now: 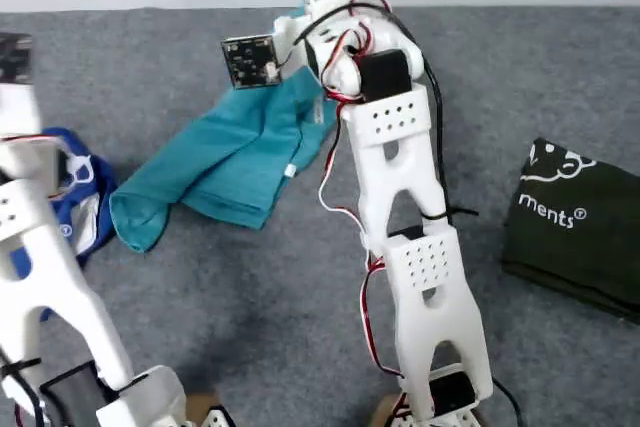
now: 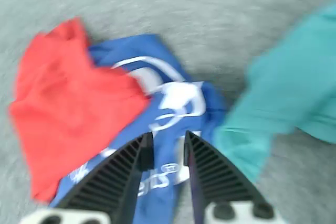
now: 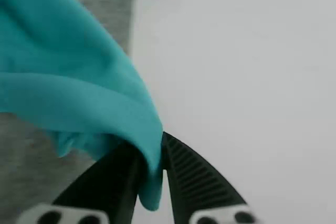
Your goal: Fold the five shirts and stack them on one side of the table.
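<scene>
Hanging from the closed right tool (image 3: 151, 153) at 12 o'clock, the teal shirt (image 1: 230, 162) is held up by one edge, likely for spreading flat, while the left tool (image 2: 167, 139), slightly parted and empty, is positioned over the blue shirt (image 2: 142, 46) at 9 o'clock.

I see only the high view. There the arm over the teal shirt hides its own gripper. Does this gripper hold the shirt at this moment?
Observer: Yes. In the right wrist view the right gripper is shut on a fold of the teal shirt.
Operator: And the other arm, near the blue shirt?
Observer: The left gripper hangs above the blue shirt. Its fingers are slightly apart and nothing is between them.
Operator: Does anything else lie by the blue shirt?
Observer: Yes, a crumpled red shirt lies partly on top of it.
</scene>
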You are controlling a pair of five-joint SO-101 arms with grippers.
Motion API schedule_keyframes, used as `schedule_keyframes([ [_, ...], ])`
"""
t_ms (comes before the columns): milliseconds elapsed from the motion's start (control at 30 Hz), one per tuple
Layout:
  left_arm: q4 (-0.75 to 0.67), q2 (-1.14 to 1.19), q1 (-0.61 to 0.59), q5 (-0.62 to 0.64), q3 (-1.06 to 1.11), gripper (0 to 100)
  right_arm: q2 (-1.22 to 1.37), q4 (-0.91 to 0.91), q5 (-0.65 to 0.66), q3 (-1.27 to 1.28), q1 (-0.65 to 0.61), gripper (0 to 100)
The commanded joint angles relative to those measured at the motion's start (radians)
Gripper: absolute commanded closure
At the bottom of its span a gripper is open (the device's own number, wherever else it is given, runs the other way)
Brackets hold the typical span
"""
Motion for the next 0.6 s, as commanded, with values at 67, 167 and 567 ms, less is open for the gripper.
schedule_keyframes([
  [67,0.018,-0.028,0.226,-0.041,0.002,89,-0.01,0.217,-0.178,-0.041,0.05,98.8],
  [167,-0.023,-0.003,0.334,-0.041,0.061,89,-0.008,0.331,-0.298,-0.035,0.077,98.8],
  [567,-0.043,0.407,0.571,-0.035,-0.047,82,-0.007,0.432,-0.783,-0.034,0.142,98.8],
])
